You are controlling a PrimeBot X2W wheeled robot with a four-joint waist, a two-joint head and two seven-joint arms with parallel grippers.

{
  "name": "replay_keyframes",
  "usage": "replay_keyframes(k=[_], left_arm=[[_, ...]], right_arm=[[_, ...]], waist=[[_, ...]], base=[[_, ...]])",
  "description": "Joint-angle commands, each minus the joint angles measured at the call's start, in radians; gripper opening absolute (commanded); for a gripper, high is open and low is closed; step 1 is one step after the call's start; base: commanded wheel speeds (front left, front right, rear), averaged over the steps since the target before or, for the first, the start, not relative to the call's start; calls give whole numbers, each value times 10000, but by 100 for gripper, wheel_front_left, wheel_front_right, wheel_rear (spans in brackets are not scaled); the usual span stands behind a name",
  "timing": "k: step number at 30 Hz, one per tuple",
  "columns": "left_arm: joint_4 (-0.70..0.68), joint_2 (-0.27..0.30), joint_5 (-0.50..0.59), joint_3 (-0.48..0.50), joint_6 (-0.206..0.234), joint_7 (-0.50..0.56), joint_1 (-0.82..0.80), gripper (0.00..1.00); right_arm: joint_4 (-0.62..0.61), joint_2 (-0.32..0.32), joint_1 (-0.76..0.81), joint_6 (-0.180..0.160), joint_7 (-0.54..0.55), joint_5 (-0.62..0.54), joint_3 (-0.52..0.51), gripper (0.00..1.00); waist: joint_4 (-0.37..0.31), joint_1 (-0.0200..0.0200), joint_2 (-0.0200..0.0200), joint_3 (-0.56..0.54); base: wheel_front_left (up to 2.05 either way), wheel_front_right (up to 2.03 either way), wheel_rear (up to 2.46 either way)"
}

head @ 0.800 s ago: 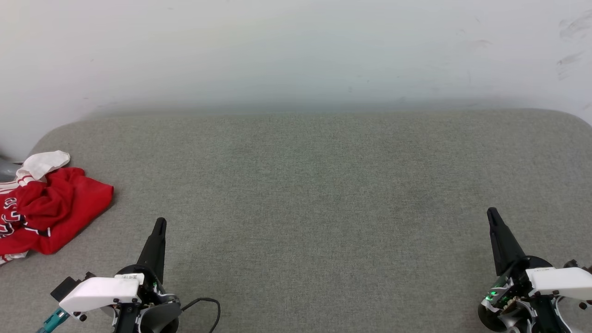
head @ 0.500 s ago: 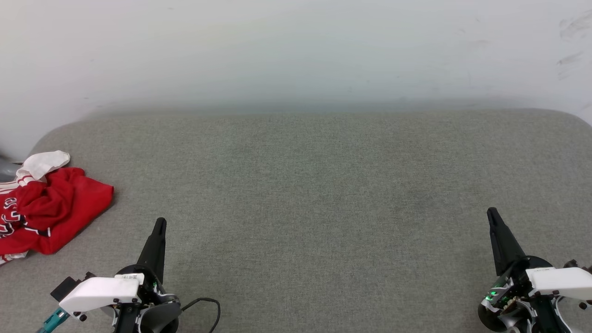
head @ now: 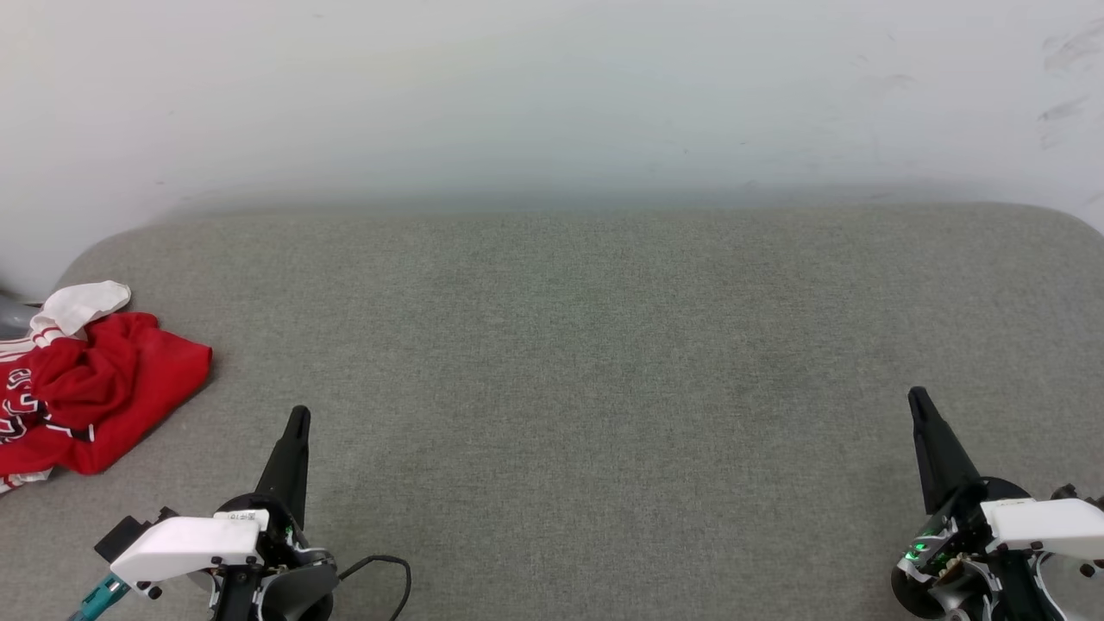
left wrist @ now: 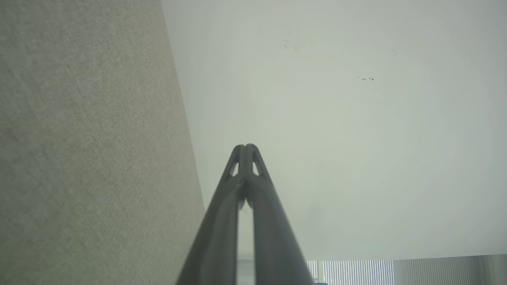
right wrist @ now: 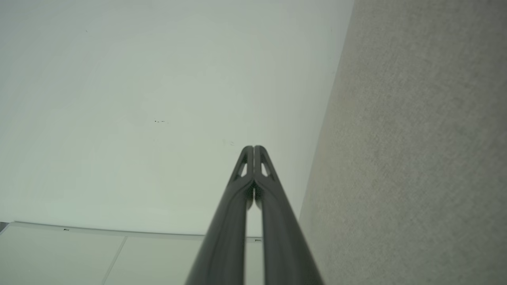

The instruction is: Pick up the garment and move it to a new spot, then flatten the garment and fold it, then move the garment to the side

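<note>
Cloth in a red heap, the garment (head: 103, 388), lay crumpled at the left end of the grey fabric surface (head: 586, 362), with a white sleeve showing at the heap's far side and scraps of black, white-outlined lettering on its left part. The head view's border cut off that part. The left gripper (head: 298, 417) stood over the near left of the surface, clear of the garment, with its two dark fingers (left wrist: 222, 221) pressed together tip to tip and nothing between them. The right gripper (head: 915, 397) stood over the near right of the surface, well apart from the garment, its fingers (right wrist: 277, 221) likewise closed on nothing. Both pointed toward the surface's far edge — where a pale wall (head: 552, 95) rose. Neither gripper touched the surface.
</note>
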Motion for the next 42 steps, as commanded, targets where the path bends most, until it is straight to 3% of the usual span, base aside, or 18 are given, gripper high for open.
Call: replay_keyframes(k=[1, 2, 10, 16, 26, 42], left_arm=[[-9, -11, 5, 23, -24, 18, -87, 0], [8, 0, 0, -2, 2, -3, 2, 100], [85, -28, 46, -148, 4, -260, 247, 100], [-16, -25, 602, -53, 4, -558, 270, 100], [-707, -20, 2953, 81, 561, -1010, 222, 100], [-1591, -13, 6411, -500, 1544, -1639, 405, 100]], right_arm=[[4, 39, -109, -3, 9, 34, 1, 0], [9, 0, 2, 0, -3, -3, 0, 100], [212, 6, 303, -2, -255, -225, 35, 100], [2, 7, 345, -2, -554, -1008, -40, 100], [-767, 8, 437, -2, -1007, -3281, -166, 100], [-1920, 10, 645, -2, -1639, -7099, 161, 100]], waist=[[0, 0, 0, 0], [0, 0, 0, 0], [-1, 0, 0, 6], [-4, 0, 0, 21], [6, 0, 0, 72], [46, 0, 0, 128]], base=[[0, 0, 0], [0, 0, 0], [0, 0, 0], [0, 0, 0], [0, 0, 0], [0, 0, 0]])
